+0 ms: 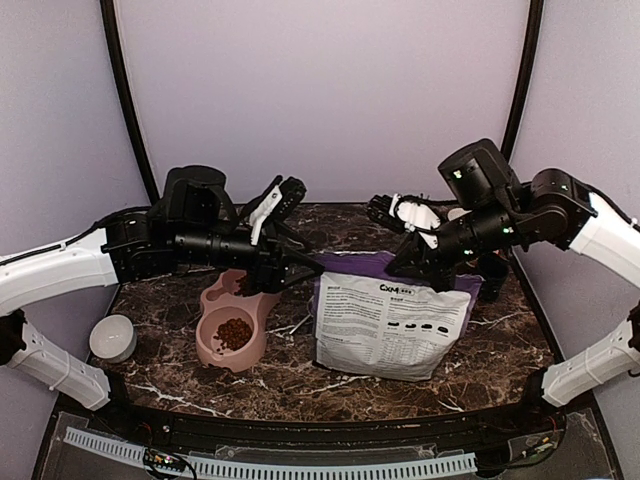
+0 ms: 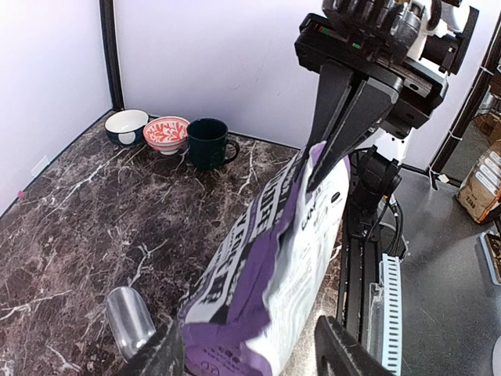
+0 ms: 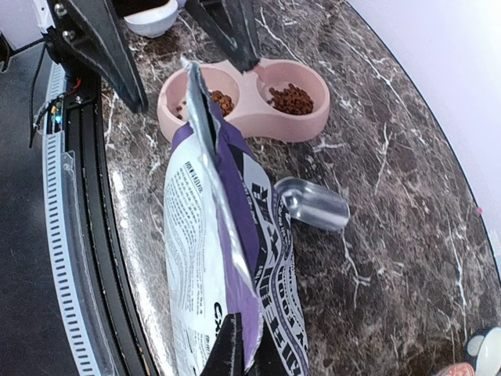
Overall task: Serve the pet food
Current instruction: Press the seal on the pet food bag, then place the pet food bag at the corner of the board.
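Observation:
The purple-and-white bag [image 1: 390,320] lies on the marble table with its top edge lifted. My right gripper [image 3: 250,348] is shut on that edge near its middle, also seen in the left wrist view [image 2: 321,176]. My left gripper [image 2: 250,356] is open, its fingers straddling the bag's [image 2: 266,258] left top corner without pinching it. The pet food [image 3: 291,98] lies as brown kibble in both cups of the pink double bowl [image 3: 305,129], just left of the bag [image 3: 196,235]. In the top view the kibble [image 1: 233,332] shows in the near cup.
A silvery metal scoop [image 3: 313,204] lies on the table behind the bag. A white bowl [image 1: 112,337] sits at the front left. At the back right stand a navy-rimmed bowl [image 2: 125,125], a red patterned bowl [image 2: 166,133] and a dark mug [image 2: 207,142].

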`<state>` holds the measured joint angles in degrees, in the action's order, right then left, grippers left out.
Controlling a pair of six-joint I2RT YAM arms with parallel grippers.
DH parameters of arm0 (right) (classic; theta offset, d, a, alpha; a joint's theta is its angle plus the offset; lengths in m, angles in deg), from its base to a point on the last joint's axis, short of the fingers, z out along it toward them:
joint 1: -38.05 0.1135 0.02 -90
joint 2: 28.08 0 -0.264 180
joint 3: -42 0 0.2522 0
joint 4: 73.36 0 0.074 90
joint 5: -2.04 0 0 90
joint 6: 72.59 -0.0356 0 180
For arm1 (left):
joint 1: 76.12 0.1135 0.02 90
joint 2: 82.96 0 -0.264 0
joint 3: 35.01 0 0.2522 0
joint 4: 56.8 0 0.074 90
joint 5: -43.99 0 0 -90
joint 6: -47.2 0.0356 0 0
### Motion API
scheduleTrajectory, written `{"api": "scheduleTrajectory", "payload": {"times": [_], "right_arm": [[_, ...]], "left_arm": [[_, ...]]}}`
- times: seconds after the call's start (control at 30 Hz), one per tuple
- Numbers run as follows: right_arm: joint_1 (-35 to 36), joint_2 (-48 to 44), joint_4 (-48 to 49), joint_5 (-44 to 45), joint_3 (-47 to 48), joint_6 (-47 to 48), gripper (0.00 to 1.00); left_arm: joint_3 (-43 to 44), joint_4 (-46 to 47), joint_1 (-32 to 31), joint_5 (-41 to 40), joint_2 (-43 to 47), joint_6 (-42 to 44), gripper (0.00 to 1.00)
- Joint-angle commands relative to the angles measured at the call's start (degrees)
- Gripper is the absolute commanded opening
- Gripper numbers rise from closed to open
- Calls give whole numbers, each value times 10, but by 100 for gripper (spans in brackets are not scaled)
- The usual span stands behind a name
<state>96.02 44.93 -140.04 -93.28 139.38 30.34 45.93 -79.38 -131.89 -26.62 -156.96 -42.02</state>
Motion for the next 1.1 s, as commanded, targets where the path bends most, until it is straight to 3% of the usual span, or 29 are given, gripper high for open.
{"api": "scheduleTrajectory", "payload": {"times": [0.0,0.1,0.2,0.27,0.33,0.47,0.7,0.87,1.07], "right_arm": [[-5,-64,-3,57,-4,-21,0],[-5,-75,-5,58,-17,-25,0],[-6,-75,-2,53,-27,-28,23],[-5,-69,0,41,-27,-27,45],[-5,-60,0,34,-23,-24,60],[-5,-39,1,26,-12,-11,74],[-7,-13,2,15,1,2,74],[-10,-6,1,4,5,4,64],[-14,-4,-1,-1,8,6,42]], "left_arm": [[-5,15,1,-9,27,-3,59],[-10,16,1,-15,35,-6,59],[-16,17,1,-20,42,-9,60],[-19,17,1,-22,46,-11,60],[-23,16,1,-23,49,-13,61],[-33,16,1,-29,56,-17,61],[-48,15,1,-36,70,-20,62],[-55,15,1,-39,75,-19,62],[-60,16,1,-42,77,-18,62]]}}
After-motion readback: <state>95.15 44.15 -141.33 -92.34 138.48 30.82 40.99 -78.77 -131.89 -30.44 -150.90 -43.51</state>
